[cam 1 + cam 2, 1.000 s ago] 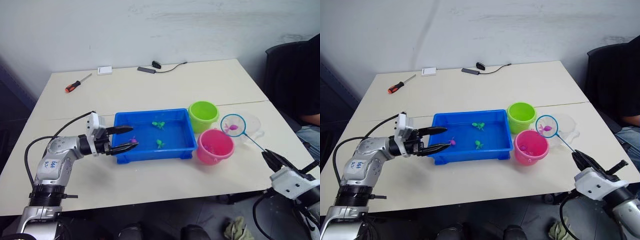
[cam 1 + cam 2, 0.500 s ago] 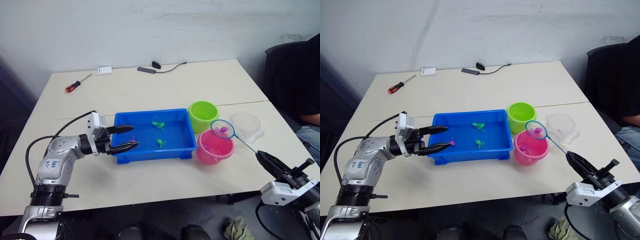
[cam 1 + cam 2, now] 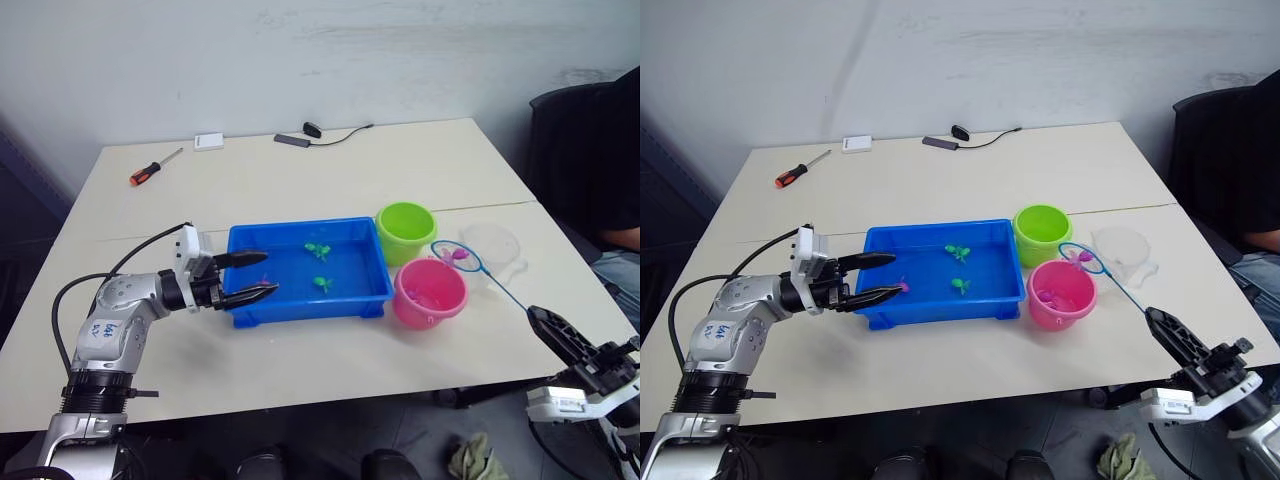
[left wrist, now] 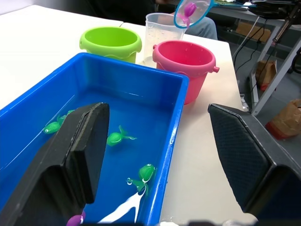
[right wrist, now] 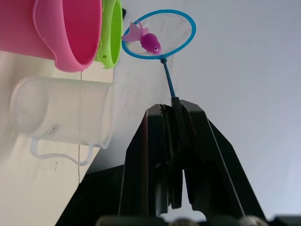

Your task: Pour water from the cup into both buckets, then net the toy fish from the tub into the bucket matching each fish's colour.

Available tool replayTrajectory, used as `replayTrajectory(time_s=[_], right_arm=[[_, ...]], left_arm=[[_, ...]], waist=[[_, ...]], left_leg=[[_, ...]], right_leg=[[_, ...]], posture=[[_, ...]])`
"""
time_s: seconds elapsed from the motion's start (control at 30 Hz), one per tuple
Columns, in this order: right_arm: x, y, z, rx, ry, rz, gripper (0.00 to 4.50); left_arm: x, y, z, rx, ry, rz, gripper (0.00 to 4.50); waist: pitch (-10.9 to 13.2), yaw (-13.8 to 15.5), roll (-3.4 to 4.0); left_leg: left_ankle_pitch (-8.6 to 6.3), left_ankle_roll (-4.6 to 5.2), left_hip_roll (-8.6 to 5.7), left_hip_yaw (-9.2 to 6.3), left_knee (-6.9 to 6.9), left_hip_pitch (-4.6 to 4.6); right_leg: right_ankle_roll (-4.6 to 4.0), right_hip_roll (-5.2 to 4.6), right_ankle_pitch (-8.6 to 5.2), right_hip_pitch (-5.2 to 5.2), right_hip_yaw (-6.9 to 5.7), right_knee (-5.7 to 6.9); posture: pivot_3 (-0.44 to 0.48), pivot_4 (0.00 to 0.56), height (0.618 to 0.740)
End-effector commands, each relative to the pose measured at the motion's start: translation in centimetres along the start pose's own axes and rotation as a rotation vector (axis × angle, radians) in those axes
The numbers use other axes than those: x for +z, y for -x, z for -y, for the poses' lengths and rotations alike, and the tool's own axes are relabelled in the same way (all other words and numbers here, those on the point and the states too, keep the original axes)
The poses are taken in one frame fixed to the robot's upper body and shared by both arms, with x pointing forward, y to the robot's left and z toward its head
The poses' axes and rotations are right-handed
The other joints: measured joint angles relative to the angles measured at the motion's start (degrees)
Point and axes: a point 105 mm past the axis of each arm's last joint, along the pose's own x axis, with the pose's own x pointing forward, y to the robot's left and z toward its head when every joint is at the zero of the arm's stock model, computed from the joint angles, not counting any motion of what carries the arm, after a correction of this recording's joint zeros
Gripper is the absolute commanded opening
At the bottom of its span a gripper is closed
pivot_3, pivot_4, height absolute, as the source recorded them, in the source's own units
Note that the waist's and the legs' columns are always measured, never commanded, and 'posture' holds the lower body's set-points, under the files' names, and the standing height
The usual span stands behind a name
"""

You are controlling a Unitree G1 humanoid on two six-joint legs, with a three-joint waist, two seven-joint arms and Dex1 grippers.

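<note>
The blue tub [image 3: 300, 308] sits mid-table holding water, at least three green toy fish [image 3: 318, 248] and a pink fish [image 3: 904, 286] near its left end. My left gripper [image 3: 268, 272] is open, its fingers reaching over the tub's left rim. To the tub's right stand the green bucket [image 3: 400, 250] and the pink bucket [image 3: 425, 312], with the clear cup [image 3: 495, 240] to their right. My right gripper [image 3: 545, 325] is shut on the thin handle of a blue-ringed net [image 5: 159, 35]. The net carries a pink fish [image 5: 149, 42] by the pink bucket's far right rim.
At the table's back lie an orange-handled screwdriver [image 3: 155, 166], a small white box [image 3: 209, 141] and a black cable with a plug [image 3: 310, 132]. A seated person in dark clothes [image 3: 600, 150] is at the right edge.
The net with the pink fish went from above the cup to the pink bucket's rim and now lies flatter. My right gripper has turned but barely shifted. The left gripper stayed put.
</note>
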Motion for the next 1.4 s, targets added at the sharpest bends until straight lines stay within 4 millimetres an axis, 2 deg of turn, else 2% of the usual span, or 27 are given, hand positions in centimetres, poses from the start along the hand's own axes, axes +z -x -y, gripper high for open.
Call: replayTrajectory(time_s=[0.03,0.57,0.73,0.9,1.03,1.2,1.27,1.4], right_arm=[[-0.3,-0.2,1.7,-0.064,0.117,0.008,0.00],[0.1,-0.6,1.1,-0.021,0.245,0.019,0.00],[0.3,-0.7,1.4,-0.053,0.205,0.026,0.00],[0.6,-4.2,3.0,-0.131,-0.023,0.090,0.00],[1.1,-7.3,4.0,-0.081,-0.244,0.181,0.00],[2.6,-11.1,6.4,-0.016,-0.812,0.227,0.00],[2.8,-11.9,7.1,-0.008,-0.952,0.223,0.00],[3.3,-13.7,8.2,0.051,-1.250,0.222,0.00]], left_arm=[[0.7,0.1,0.0,0.006,-0.039,0.018,3.67],[0.6,0.2,0.2,0.012,-0.044,0.021,3.67],[0.6,0.3,0.3,0.012,-0.041,0.020,3.67],[0.6,0.4,0.2,0.023,-0.038,0.022,3.67],[0.7,0.7,0.0,0.040,-0.039,0.025,3.67],[0.9,1.5,-0.4,0.091,-0.042,0.020,3.67],[0.9,1.8,-0.5,0.110,-0.035,0.013,3.67],[0.7,2.6,-0.6,0.179,-0.010,-0.015,3.67]], waist=[[0.0,0.0,0.00],[0.0,0.0,-0.02],[0.0,0.0,-0.02],[0.0,-0.3,-0.08],[0.0,-0.3,-0.05],[0.0,0.1,-0.10],[0.0,0.1,-0.11],[-0.1,0.2,-0.01]], left_leg=[[0.00,0.00,0.00,0.00,0.00,0.00],[0.04,0.04,0.06,0.05,0.10,0.00],[0.05,0.02,0.15,0.06,0.28,0.01],[0.04,0.01,0.20,0.07,0.33,0.02],[0.05,0.07,0.21,0.10,0.39,0.08],[-0.01,0.14,0.35,-0.04,0.72,0.04],[-0.03,0.18,0.36,-0.13,0.75,-0.01],[-0.09,0.28,0.52,-0.13,0.80,-0.02]], right_leg=[[0.00,0.01,0.00,0.00,0.00,0.01],[0.02,0.24,0.00,0.02,0.07,0.11],[0.10,0.39,-0.10,0.02,0.19,0.40],[0.10,0.45,-0.10,0.04,0.24,0.47],[0.12,0.49,-0.09,0.07,0.31,0.58],[0.16,0.78,-0.11,0.08,0.91,0.94],[0.16,0.82,-0.11,0.08,1.41,1.04],[0.15,0.75,-0.11,0.07,1.48,1.05]], posture=[[0.000,0.150,0.733],[0.000,0.150,0.733],[0.000,0.150,0.733],[0.000,0.150,0.733],[0.000,0.150,0.733],[0.000,0.150,0.733],[0.000,0.150,0.733],[0.000,0.150,0.733]])
